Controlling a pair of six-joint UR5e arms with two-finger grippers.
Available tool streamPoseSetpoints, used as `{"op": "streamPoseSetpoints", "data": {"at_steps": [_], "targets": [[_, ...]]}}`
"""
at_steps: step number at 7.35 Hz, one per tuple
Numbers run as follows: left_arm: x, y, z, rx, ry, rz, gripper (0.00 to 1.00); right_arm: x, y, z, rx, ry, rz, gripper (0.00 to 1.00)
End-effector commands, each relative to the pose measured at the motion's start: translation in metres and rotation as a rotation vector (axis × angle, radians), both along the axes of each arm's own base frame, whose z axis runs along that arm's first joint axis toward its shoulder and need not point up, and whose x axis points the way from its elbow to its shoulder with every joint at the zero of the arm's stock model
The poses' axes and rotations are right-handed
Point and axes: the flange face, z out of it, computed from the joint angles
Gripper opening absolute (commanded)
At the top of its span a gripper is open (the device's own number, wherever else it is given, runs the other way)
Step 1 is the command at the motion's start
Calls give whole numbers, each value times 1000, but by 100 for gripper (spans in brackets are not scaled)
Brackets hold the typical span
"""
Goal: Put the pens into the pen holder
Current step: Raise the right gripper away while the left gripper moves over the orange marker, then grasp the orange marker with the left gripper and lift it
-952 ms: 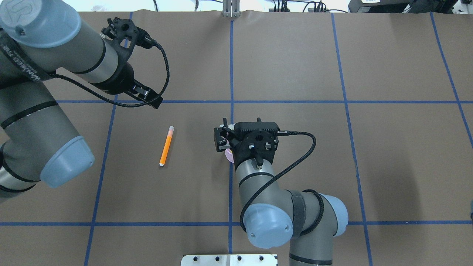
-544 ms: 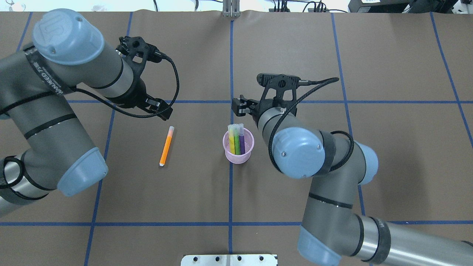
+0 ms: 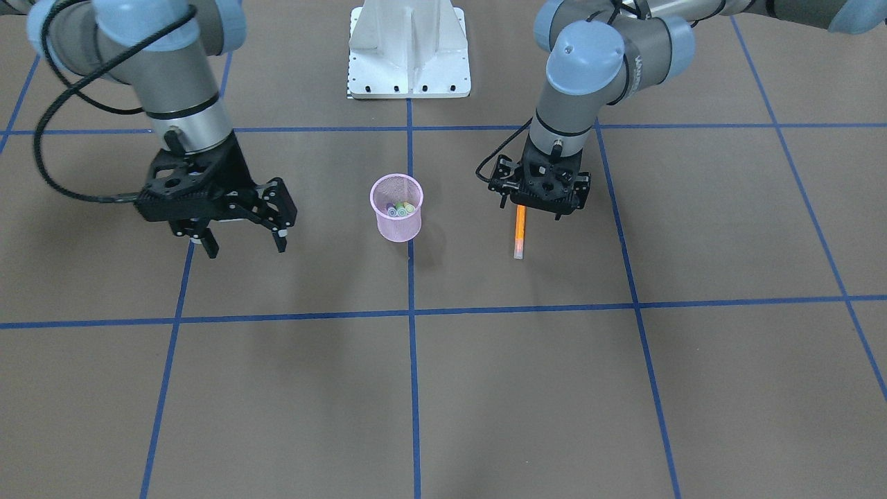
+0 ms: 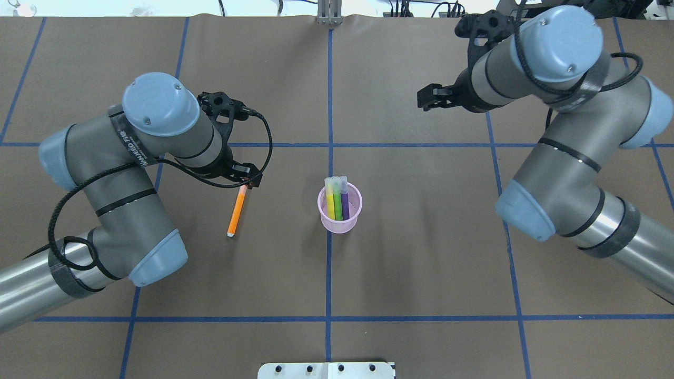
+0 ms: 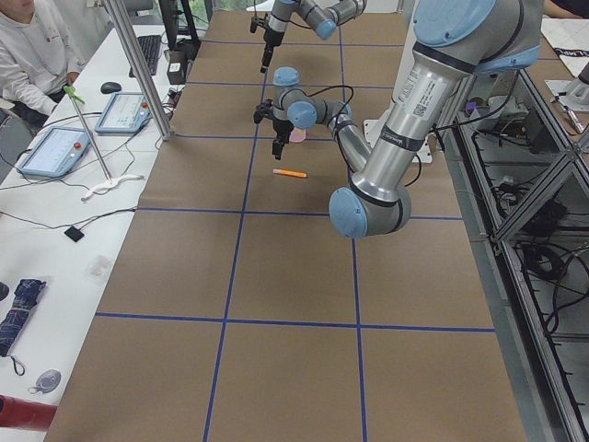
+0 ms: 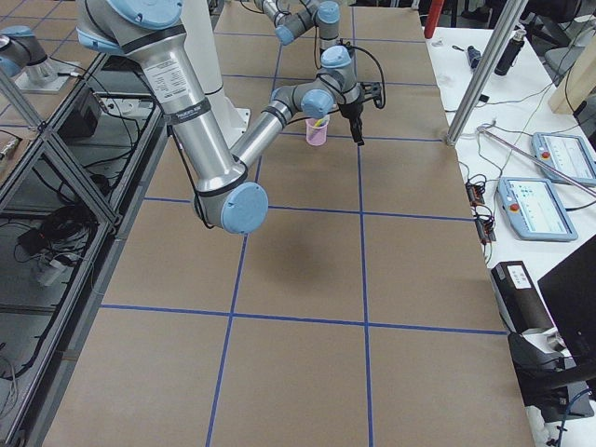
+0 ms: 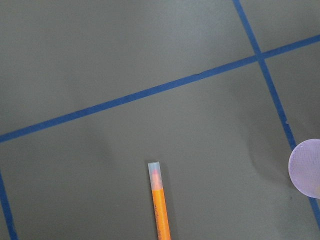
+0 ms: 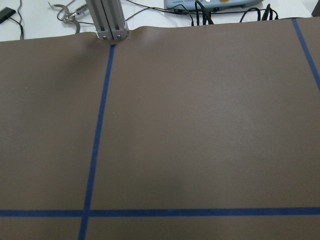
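Note:
An orange pen (image 4: 236, 212) lies on the brown table, left of the pink mesh pen holder (image 4: 340, 220). A yellowish, a green and a purple pen (image 4: 337, 199) stand in the holder. My left gripper (image 4: 250, 178) hangs low over the orange pen's capped end and looks open, one finger on each side. In the front view it (image 3: 530, 208) covers the pen's (image 3: 519, 234) upper end. The left wrist view shows the pen (image 7: 160, 205) and the holder's rim (image 7: 306, 167), but no fingers. My right gripper (image 3: 245, 247) is open and empty, well away from the holder (image 3: 396, 211).
The white robot base (image 3: 409, 48) stands at the table's robot side. Blue tape lines (image 4: 329, 105) cross the brown table cover. An operator's side table with tablets (image 5: 55, 152) runs along the far edge, and a person (image 5: 28, 55) sits there.
My right arm lifted off the holder and swung away to the far right, leaving three pens standing in it. My left gripper moved down and right to the orange pen's capped end.

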Motion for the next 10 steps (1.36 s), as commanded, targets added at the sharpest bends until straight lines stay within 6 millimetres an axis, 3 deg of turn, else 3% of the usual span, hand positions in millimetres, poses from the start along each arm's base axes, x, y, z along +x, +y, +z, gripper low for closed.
{"op": "streamPoseSetpoints", "data": {"at_steps": [1,2,5,6,10], "targets": [[29,-9,28,-8,-19,8,99,37,-13,24,3,16,-54,100],[36,-5,31,-13,-24,20,98,37,-13,25,2,17,-56,100],[54,1,46,-13,-27,42,82,44,-14,38,21,43,-84,100],[61,-3,56,-9,-18,40,73,48,-15,38,18,38,-87,100],[62,-4,54,-13,5,25,30,50,-15,37,16,33,-86,100]]}}
